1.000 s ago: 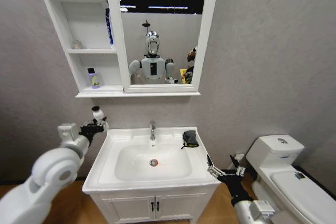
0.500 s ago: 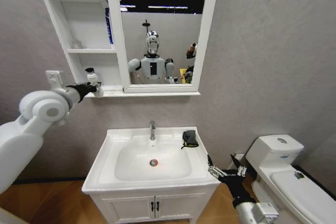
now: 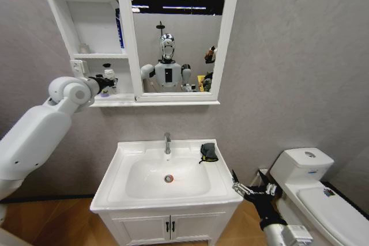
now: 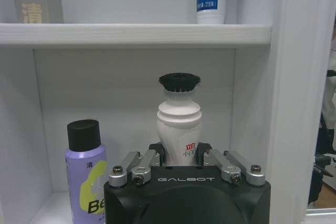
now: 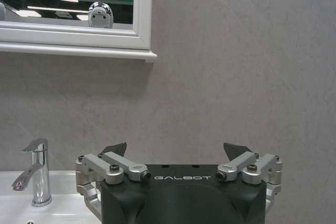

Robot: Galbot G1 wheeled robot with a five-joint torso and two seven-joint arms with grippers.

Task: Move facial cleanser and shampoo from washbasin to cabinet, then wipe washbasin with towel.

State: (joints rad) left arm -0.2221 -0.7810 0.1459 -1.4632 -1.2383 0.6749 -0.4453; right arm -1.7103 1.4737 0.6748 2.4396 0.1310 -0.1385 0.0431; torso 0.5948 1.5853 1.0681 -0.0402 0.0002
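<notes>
My left gripper (image 4: 181,162) grips the white bottle (image 4: 179,127) low on its stiff, slick, light body, inside the cabinet's (image 3: 124,99) bottom shelf beside the purple bottle (image 4: 85,174). Right gripper (image 5: 181,156) spread wide, idle below the cabinet.

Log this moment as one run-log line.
left gripper: shut on white bottle, in cabinet bottom compartment | right gripper: open, beside washbasin | towel: on washbasin rim

The washbasin (image 3: 124,180) carries the towel (image 3: 209,152); the cabinet (image 3: 86,56) bottom compartment holds a purple bottle (image 4: 86,179).
</notes>
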